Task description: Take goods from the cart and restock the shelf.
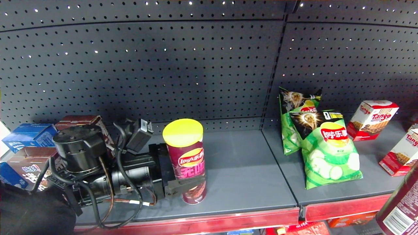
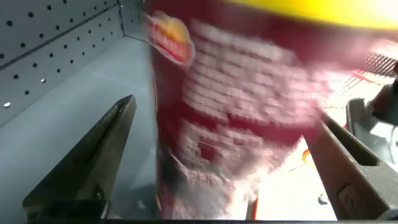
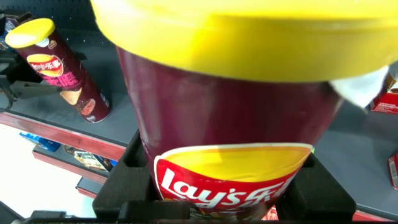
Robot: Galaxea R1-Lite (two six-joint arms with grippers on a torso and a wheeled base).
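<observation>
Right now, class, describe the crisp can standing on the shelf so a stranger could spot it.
Find the dark shelf with the red front edge. On its left bay, beside the stacked boxes, the crisp can stands within the left gripper. Its neighbours are boxes and green bags; it alone is an upright maroon tube with a yellow lid.

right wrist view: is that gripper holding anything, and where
Yes, the right gripper holds a chips can around its maroon body, below the yellow lid.

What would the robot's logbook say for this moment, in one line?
left tool open around upright chip can on shelf | right tool shut on second can | green bags farther right
</observation>
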